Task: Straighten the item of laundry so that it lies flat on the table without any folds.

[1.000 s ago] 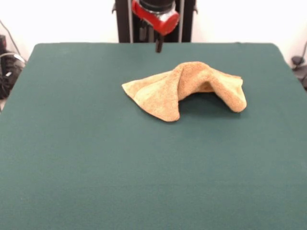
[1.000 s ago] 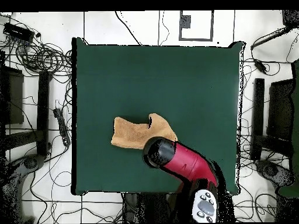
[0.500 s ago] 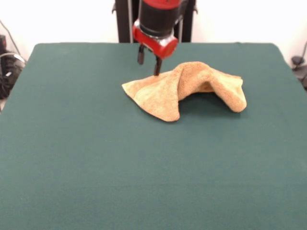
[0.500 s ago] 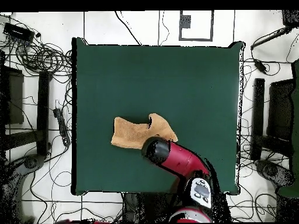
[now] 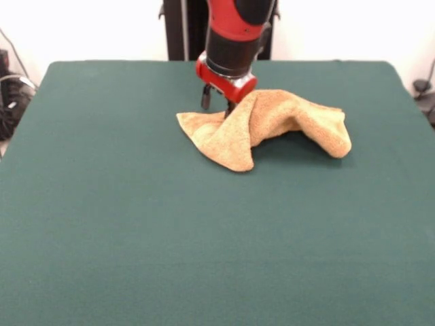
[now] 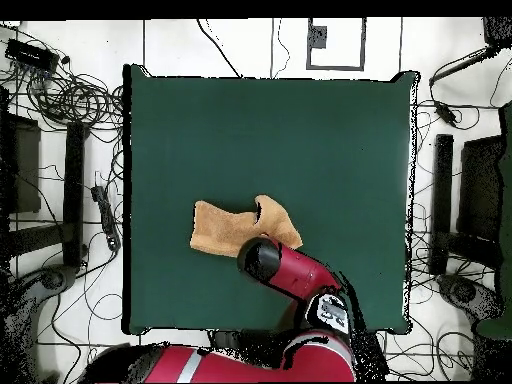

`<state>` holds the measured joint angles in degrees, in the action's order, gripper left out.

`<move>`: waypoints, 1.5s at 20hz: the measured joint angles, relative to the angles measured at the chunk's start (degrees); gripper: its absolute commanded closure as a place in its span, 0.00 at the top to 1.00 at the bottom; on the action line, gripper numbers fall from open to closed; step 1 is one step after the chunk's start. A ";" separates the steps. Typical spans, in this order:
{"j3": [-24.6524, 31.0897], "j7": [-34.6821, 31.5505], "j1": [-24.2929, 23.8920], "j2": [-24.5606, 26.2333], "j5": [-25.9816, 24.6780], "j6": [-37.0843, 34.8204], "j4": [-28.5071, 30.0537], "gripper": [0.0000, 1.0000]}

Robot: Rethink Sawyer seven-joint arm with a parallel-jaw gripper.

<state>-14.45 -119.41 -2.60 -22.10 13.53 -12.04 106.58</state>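
The orange-tan towel (image 5: 272, 125) lies crumpled on the dark green table (image 5: 136, 224), a little beyond its middle. It has a raised fold across its centre and a rolled lump at its right end. My gripper (image 5: 217, 103) is open and stands right at the towel's far edge. One fingertip (image 5: 230, 109) is down at the raised fold; the other (image 5: 205, 99) is over bare cloth just beyond the left flap. In the overhead view the towel (image 6: 225, 228) is partly covered by the red arm (image 6: 290, 272), which hides the fingers.
The robot's black pedestal (image 5: 183, 30) stands behind the table's far edge. Cables and stands (image 6: 70, 100) lie on the floor round the table (image 6: 300, 130). Green surface spreads wide on the near side and to the left of the towel.
The gripper has come straight down to the towel's far edge. The towel's left part has shifted slightly.
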 measured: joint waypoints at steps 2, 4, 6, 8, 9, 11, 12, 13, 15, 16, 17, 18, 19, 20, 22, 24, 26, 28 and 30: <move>0.01 0.00 -0.04 0.01 -0.01 -0.04 -0.03 1.00; 0.01 0.00 -0.04 0.02 0.00 -0.02 -0.04 1.00; 0.22 0.00 0.02 0.06 0.06 0.07 -0.25 0.00; 0.35 0.00 0.35 0.26 0.05 0.20 -0.73 0.00; 0.42 0.00 0.52 0.35 0.05 0.26 -0.96 0.00; 0.12 0.00 1.34 0.70 -0.10 0.21 -1.56 0.00; -0.22 -0.01 1.76 0.81 -0.21 0.23 -1.66 0.00; -0.28 -0.01 1.86 0.84 -0.26 0.23 -1.69 0.00; -0.33 -0.01 1.88 0.87 -0.26 0.20 -1.77 0.00; -0.33 -0.01 1.87 0.88 -0.25 0.19 -1.77 0.00; -0.33 -0.01 1.87 0.87 -0.27 0.20 -1.77 0.00; -0.33 -0.01 1.87 0.87 -0.36 0.20 -1.78 0.00; -0.33 -0.01 1.88 0.87 -0.42 0.21 -1.79 0.00; -0.32 -0.01 1.85 0.86 -0.57 0.20 -1.81 0.00; -0.29 -0.01 1.79 0.84 -0.82 0.20 -1.86 0.00; -0.16 -0.01 1.59 0.77 -1.41 0.20 -1.93 0.00; -0.03 -0.01 1.40 0.71 -1.82 0.20 -1.98 0.00; 0.09 0.00 0.99 0.58 -3.13 0.16 -2.05 1.00; -0.14 0.00 0.73 0.51 -3.67 0.05 -1.96 1.00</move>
<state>-14.58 -119.41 -1.87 -21.60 9.86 -11.99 104.62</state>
